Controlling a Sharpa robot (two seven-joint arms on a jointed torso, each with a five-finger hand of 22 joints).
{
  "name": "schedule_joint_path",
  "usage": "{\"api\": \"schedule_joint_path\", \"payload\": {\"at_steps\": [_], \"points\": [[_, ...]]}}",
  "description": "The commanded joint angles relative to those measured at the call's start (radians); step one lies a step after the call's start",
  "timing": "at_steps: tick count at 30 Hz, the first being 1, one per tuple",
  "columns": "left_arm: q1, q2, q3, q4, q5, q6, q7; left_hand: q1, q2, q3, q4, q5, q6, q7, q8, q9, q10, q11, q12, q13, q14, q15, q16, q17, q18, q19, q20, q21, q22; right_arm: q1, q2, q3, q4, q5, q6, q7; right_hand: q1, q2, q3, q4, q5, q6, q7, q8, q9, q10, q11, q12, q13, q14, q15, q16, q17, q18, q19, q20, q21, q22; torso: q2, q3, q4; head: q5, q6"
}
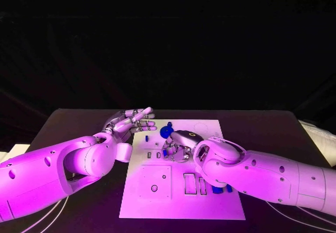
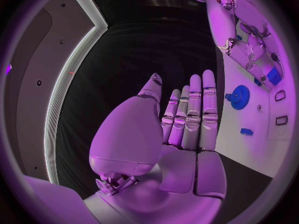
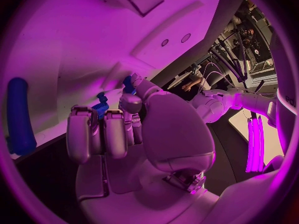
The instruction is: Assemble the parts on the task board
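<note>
The white task board (image 1: pixel 210 208) lies in the middle of the black table. My right hand (image 1: pixel 179 144) is low over its upper half, fingers curled down. A small blue part (image 3: pixel 129 83) sits pinched between its thumb and fingertips (image 3: pixel 115 134); the same part (image 2: pixel 272 74) shows under the right hand (image 2: pixel 251 47). A blue gear (image 1: pixel 166 130) lies on the board just beyond those fingers, also seen as the gear (image 2: pixel 237 95). My left hand (image 1: pixel 130 121) hovers flat beside the board's far left corner, fingers (image 2: pixel 194 109) straight and together, holding nothing.
Another small blue piece (image 2: pixel 246 131) lies on the board near the gear. A long blue rod (image 3: pixel 19 115) and more blue pieces (image 1: pixel 215 187) lie on the board under my right forearm. Rectangular cut-outs (image 1: pixel 154 182) mark the board's near half.
</note>
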State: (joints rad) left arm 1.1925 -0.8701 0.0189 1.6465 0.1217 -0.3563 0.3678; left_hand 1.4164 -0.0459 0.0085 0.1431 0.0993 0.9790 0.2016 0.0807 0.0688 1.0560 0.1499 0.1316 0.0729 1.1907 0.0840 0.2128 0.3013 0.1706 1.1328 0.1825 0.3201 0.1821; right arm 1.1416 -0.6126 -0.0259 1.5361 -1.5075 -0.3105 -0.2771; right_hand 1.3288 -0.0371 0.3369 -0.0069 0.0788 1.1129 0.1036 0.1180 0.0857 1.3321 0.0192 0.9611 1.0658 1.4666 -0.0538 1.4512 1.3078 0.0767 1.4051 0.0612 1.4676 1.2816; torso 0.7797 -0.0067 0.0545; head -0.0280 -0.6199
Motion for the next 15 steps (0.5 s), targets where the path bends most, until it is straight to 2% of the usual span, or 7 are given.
{"api": "schedule_joint_path", "payload": {"at_steps": [1, 6, 8, 15], "points": [[0.001, 0.001, 0.001, 0.004, 0.003, 0.018, 0.004, -0.002, 0.012, -0.001, -0.005, 0.002, 0.005, 0.000, -0.003, 0.001, 0.000, -0.003, -0.002, 0.001, -0.007, 0.003, -0.004, 0.001, 0.006, 0.003, 0.002, 0.001, 0.001, -0.002, 0.005, -0.002, -0.005, -0.022, 0.032, -0.016, -0.006, 0.001, 0.001, 0.003, -0.003, 0.014, -0.003, 0.001, 0.014, -0.002, -0.003, -0.001, -0.003, 0.062, 0.002, -0.004, 0.049, -0.014, -0.008, -0.002, -0.004, -0.001, 0.001, 0.0003, 0.0019, 0.001, -0.004], [0.001, 0.000, 0.001, 0.004, 0.003, 0.017, 0.003, -0.002, 0.012, -0.001, -0.005, 0.002, 0.005, 0.000, -0.003, 0.001, 0.000, -0.003, -0.002, 0.001, -0.008, 0.003, -0.004, 0.002, 0.006, 0.003, 0.002, 0.001, 0.001, -0.006, 0.011, -0.002, -0.009, -0.026, 0.038, -0.022, -0.006, 0.001, 0.001, 0.003, -0.003, 0.014, -0.003, 0.001, 0.014, -0.003, -0.003, -0.003, -0.004, 0.061, 0.002, -0.006, 0.048, -0.014, -0.008, -0.002, -0.004, -0.002, 0.001, 0.0007, 0.0025, -0.001, -0.009], [0.001, 0.000, 0.001, 0.004, 0.003, 0.017, 0.003, -0.002, 0.012, -0.001, -0.005, 0.002, 0.005, 0.000, -0.003, 0.001, 0.000, -0.003, -0.002, 0.001, -0.008, 0.003, -0.004, 0.002, 0.006, 0.003, 0.002, 0.001, 0.001, -0.007, 0.013, -0.002, -0.011, -0.028, 0.038, -0.025, -0.006, 0.001, 0.001, 0.003, -0.003, 0.014, -0.003, 0.001, 0.014, -0.003, -0.003, -0.003, -0.004, 0.061, 0.002, -0.006, 0.048, -0.014, -0.008, -0.002, -0.004, -0.002, 0.001, 0.0013, 0.0009, 0.001, -0.011], [0.001, 0.000, 0.001, 0.004, 0.003, 0.017, 0.003, -0.002, 0.012, -0.001, -0.005, 0.002, 0.005, 0.000, -0.003, 0.001, 0.000, -0.003, -0.002, 0.001, -0.008, 0.003, -0.004, 0.002, 0.006, 0.003, 0.002, 0.001, 0.001, -0.008, 0.018, -0.002, -0.017, -0.033, 0.038, -0.035, -0.008, -0.001, 0.001, 0.003, -0.004, 0.013, -0.003, 0.000, 0.014, -0.005, -0.003, -0.009, -0.008, 0.061, 0.002, -0.007, 0.045, -0.013, -0.009, -0.002, -0.005, -0.004, 0.000, 0.0004, 0.0004, 0.003, -0.014]]}}
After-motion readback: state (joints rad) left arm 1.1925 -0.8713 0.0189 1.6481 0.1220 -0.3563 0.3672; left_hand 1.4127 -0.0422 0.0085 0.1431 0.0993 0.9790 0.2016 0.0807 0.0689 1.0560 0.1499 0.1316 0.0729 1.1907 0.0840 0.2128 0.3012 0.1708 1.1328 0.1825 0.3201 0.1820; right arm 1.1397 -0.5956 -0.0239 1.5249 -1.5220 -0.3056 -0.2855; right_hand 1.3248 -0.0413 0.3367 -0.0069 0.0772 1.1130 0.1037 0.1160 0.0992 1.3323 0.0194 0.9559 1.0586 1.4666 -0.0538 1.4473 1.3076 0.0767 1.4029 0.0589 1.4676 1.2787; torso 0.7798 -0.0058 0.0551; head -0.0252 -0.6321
